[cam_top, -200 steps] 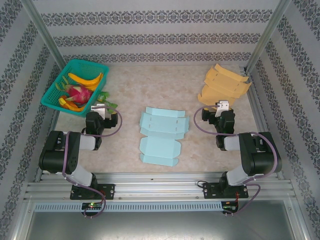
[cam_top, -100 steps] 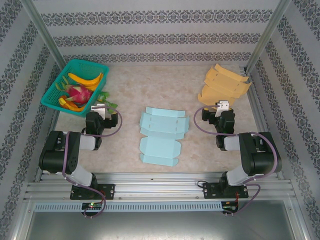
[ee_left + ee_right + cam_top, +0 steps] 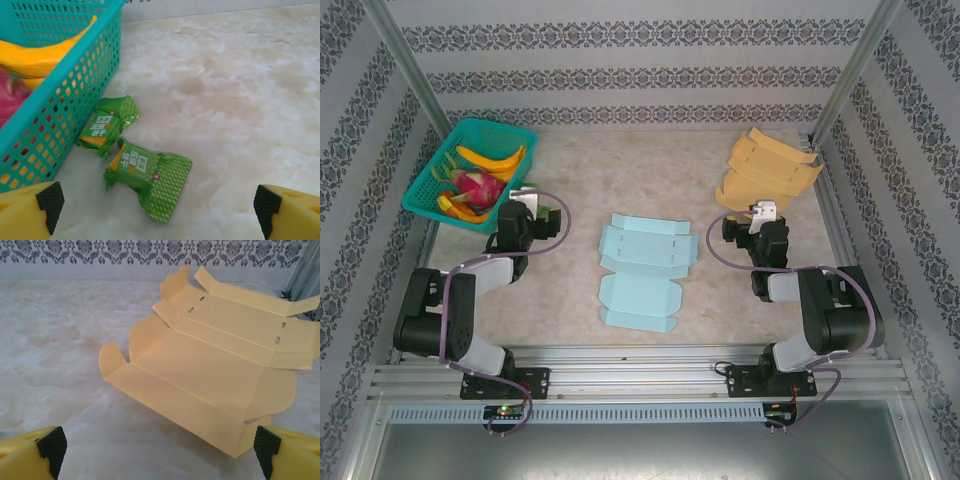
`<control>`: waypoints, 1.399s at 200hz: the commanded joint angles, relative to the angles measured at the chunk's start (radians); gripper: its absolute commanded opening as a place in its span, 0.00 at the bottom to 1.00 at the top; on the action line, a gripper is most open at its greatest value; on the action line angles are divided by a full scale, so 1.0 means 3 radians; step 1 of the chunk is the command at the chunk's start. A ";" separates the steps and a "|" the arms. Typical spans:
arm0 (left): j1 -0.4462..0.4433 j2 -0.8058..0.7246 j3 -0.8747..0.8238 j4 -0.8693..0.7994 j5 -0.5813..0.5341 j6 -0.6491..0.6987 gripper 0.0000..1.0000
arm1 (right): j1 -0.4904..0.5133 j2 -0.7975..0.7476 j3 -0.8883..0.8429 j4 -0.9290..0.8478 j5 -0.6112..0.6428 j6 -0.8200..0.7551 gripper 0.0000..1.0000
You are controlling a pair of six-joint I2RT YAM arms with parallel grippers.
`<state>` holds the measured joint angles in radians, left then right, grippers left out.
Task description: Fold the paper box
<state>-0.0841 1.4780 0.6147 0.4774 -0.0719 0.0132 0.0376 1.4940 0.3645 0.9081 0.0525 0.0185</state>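
Note:
A light blue paper box (image 3: 645, 270) lies unfolded and flat at the table's middle, between the two arms. An orange paper box (image 3: 770, 170), also unfolded with its flaps slightly raised, lies at the back right; in the right wrist view the orange box (image 3: 215, 360) is just ahead of my fingers. My right gripper (image 3: 763, 213) (image 3: 159, 446) is open and empty, close to the orange sheet's near edge. Beside the basket at the left, my left gripper (image 3: 525, 205) (image 3: 157, 204) is open and empty over two green packets.
A teal basket (image 3: 420, 185) (image 3: 60, 100) with bananas and a dragon fruit stands at the back left. Two green snack packets (image 3: 142, 172) lie on the table beside it. Patterned walls and metal posts enclose the marble-look table (image 3: 620, 160).
My left arm has reached forward, bringing its gripper closer to the basket and over the green packets. The right arm and both boxes have not moved.

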 commanded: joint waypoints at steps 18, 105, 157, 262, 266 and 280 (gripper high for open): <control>-0.0010 -0.0573 0.0086 -0.0747 -0.0309 -0.0671 1.00 | 0.0145 -0.0391 0.0029 -0.0333 0.0501 -0.0017 0.98; -0.0008 -0.0655 0.0246 -0.0920 0.1203 -0.0821 1.00 | 0.0611 -0.0926 0.0370 -0.1313 0.0926 -0.0066 0.98; -0.0153 -0.0456 0.0669 -0.1562 0.1250 -0.0806 1.00 | 0.0636 -0.1184 0.0360 -0.1459 0.0968 0.0021 0.98; -0.1396 -0.0297 0.1154 -0.2848 0.0320 -0.1061 1.00 | 0.0674 -0.1274 0.0477 -0.1687 0.0899 0.0026 0.98; -0.1423 -0.0261 0.1153 -0.2844 0.0297 -0.1070 1.00 | 0.0681 -0.1273 0.0482 -0.1696 0.0899 0.0027 0.98; -0.1507 -0.0127 0.1157 -0.2830 0.0217 -0.1095 1.00 | 0.0699 -0.1280 0.0493 -0.1713 0.0889 0.0019 0.98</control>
<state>-0.4923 1.3746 0.9588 -0.3149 0.0776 -0.2749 0.2302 1.1206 0.4763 0.4095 0.3290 0.0189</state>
